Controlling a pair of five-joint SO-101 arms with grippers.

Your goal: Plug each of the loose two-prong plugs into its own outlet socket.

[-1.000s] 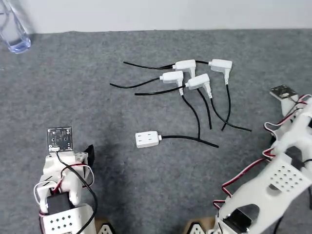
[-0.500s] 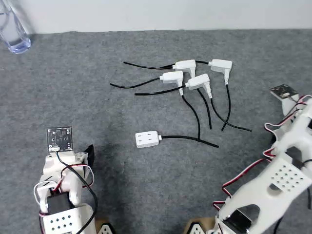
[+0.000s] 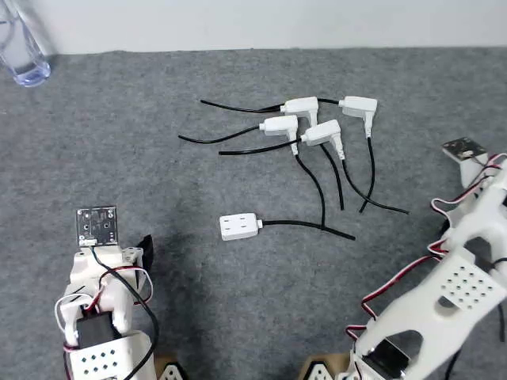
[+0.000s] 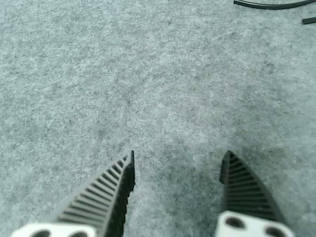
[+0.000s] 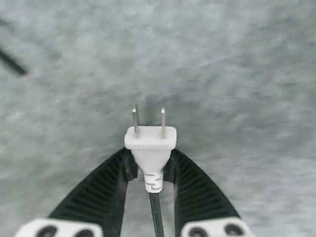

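A white two-prong plug [image 5: 150, 138] sits between the fingers of my right gripper [image 5: 150, 157], which is shut on it; its prongs point away from the wrist, above grey carpet. My right arm [image 3: 467, 261] stands at the table's right edge. A white socket block [image 3: 239, 226] with slots on its face lies mid-table, its black cord trailing right. Several white connector bodies [image 3: 301, 105] on black cords lie in a cluster farther back. My left gripper [image 4: 178, 159] is open over bare carpet, and its arm [image 3: 103, 317] is at the front left.
Black cords [image 3: 341, 186] run from the cluster toward the right and front. A clear glass [image 3: 20, 47] stands at the far left corner. A cord end [image 4: 269, 5] shows in the left wrist view. Grey carpet [image 3: 119, 142] covers the table.
My right arm has shifted slightly to the right in the high view. The left arm, the socket block and the cluster have not moved.
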